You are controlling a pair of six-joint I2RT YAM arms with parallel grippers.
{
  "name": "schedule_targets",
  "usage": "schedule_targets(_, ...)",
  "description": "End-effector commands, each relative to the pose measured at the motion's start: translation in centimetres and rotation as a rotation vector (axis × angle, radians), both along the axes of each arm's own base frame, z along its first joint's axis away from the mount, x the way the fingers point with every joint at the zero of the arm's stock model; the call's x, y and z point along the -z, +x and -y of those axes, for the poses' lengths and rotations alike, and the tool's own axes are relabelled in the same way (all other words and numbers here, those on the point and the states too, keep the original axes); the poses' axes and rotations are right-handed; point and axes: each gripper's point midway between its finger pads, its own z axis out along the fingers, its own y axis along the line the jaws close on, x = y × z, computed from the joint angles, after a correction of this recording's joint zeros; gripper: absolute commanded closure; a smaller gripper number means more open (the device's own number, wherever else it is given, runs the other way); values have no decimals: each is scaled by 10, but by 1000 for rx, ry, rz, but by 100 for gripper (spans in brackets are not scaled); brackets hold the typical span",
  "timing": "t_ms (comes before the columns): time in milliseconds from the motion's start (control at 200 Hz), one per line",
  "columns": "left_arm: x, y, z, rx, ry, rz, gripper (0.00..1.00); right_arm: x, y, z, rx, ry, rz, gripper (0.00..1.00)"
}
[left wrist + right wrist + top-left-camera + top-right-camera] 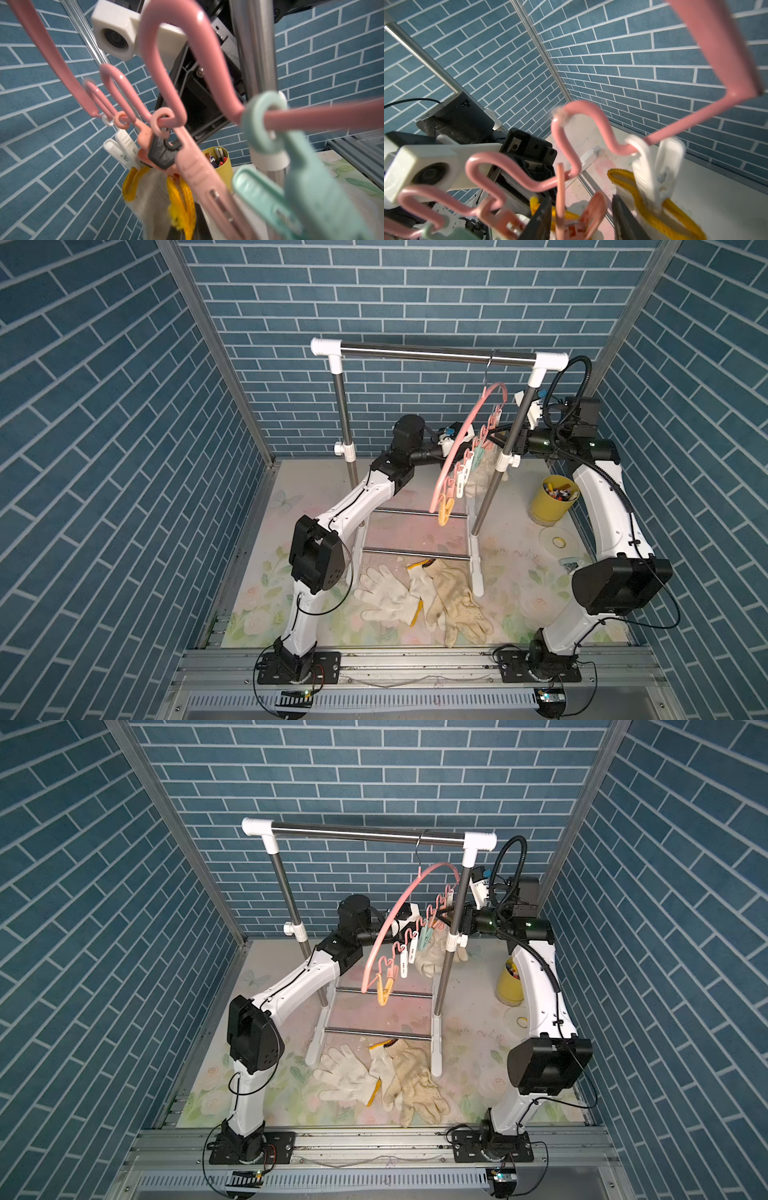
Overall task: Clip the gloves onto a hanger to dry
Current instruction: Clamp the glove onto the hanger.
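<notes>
Item: hung glove (482,472), under hanger (458,439) clips; judged light, limp knit, take by yellow cuff (180,197). Left end effector (185,230) clamped on cuff; right end effector (581,199) parted around pink clip (592,207). Other gloves (390,597) on tabletop (519,593).

One hanger (52,52), one rack (436,354), one yellow cup (548,506). Three gloves (386,597) well below the right claw (581,207), one hanging beside it.
</notes>
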Motion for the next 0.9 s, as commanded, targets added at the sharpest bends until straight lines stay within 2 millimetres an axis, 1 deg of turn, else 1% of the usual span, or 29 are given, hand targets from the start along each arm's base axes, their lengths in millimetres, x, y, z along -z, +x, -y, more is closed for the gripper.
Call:
schedule_targets(0, -34, -4, -8, -48, -52, 61, 87, 3, -12, -4, -27, -30, 28, 48)
schedule_targets(110, -34, 2, -11, -89, -52, 66, 83, -4, -10, 4, 14, -22, 47, 44)
schedule_targets(215, -34, 9, -15, -145, -56, 66, 79, -10, -6, 16, 72, -9, 56, 41)
schedule_targets(255, -33, 14, -17, -173, -58, 66, 78, -12, -4, 20, 95, -7, 57, 40)
schedule_targets(350, -34, 25, -25, -259, -72, 60, 72, -16, -3, 30, 141, 0, 63, 38)
schedule_targets(460, -40, 38, -36, -358, -114, 38, 61, -20, -2, 39, 189, 10, 68, 36)
schedule_targets(545, -48, 46, -46, -418, -148, 15, 57, -24, -1, 46, 224, 16, 70, 35)
schedule_targets(650, -57, 55, -60, -478, -193, -28, 48, -29, 0, 56, 273, 29, 73, 35)
schedule_targets(670, -59, 55, -62, -484, -202, -40, 44, -30, 0, 58, 286, 32, 74, 35)
schedule_targets(725, -65, 59, -70, -503, -227, -72, 38, -35, 0, 63, 307, 43, 77, 35)
schedule_targets(760, -67, 61, -75, -504, -240, -97, 36, -38, -1, 67, 321, 53, 84, 35)
schedule_targets(790, -70, 62, -79, -502, -255, -116, 31, -41, -2, 70, 333, 61, 88, 35)
schedule_targets(840, -76, 61, -85, -486, -275, -140, 28, -47, -5, 73, 344, 74, 98, 35)
schedule_targets(870, -79, 61, -89, -477, -289, -157, 21, -50, -7, 74, 350, 81, 104, 35)
schedule_targets(895, -82, 60, -92, -467, -302, -169, 20, -53, -10, 76, 356, 86, 114, 35)
